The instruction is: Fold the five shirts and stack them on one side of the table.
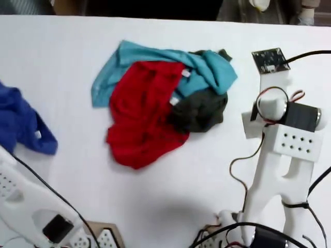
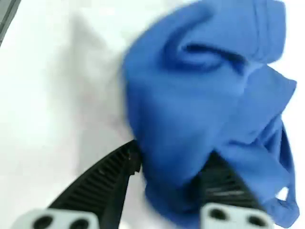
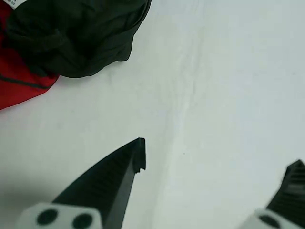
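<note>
blue shirt (image 2: 200, 109): bunched between left jaws, at bench (image 1: 155, 206) edge on the left arm's side; whether pinched could not be told. right jaws: spread wide over bare bench, empty. red shirt (image 1: 139, 113), teal shirt (image 1: 207, 67), black shirt (image 3: 71, 33): heaped mid-bench, black one nearest right jaws, ahead of tips, apart.

A plain white tabletop (image 1: 67, 51) stretches across nearly the whole scene, smooth and unmarked, with soft grey shadows along its near side. Past its far edge lies a dark strip of floor (image 1: 155, 8), and on that strip a tan patch (image 1: 67, 6) and a pale rounded object (image 1: 260, 4) are cut off from sight.
</note>
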You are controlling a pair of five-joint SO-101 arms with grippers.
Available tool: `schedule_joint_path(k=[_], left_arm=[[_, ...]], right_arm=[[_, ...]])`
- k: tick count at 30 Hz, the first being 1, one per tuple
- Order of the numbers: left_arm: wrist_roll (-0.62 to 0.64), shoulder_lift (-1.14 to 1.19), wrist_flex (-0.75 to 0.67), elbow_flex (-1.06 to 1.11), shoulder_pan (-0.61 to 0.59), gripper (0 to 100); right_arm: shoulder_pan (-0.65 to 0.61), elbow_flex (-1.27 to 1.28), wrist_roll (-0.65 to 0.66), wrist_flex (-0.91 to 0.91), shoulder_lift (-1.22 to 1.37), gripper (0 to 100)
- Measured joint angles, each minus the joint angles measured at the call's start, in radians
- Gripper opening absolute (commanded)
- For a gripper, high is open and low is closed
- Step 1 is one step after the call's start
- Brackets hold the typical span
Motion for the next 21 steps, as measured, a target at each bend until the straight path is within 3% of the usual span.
schedule_joint_path(k=[7, 16, 21], left_arm=[[-0.002, -0.011, 0.0, 0.002, 0.241, 36], [0.031, -0.011, -0.009, 0.226, 0.819, 36], [0.117, -0.011, -0.141, 0.442, 1.062, 36]], right_arm=[[-0.04, 0.112, 0.0, -0.049, 0.002, 43.7], [-0.031, 0.127, 0.0, -0.068, 0.002, 43.7], [0.048, 0.127, 0.002, -0.068, 0.002, 43.7]])
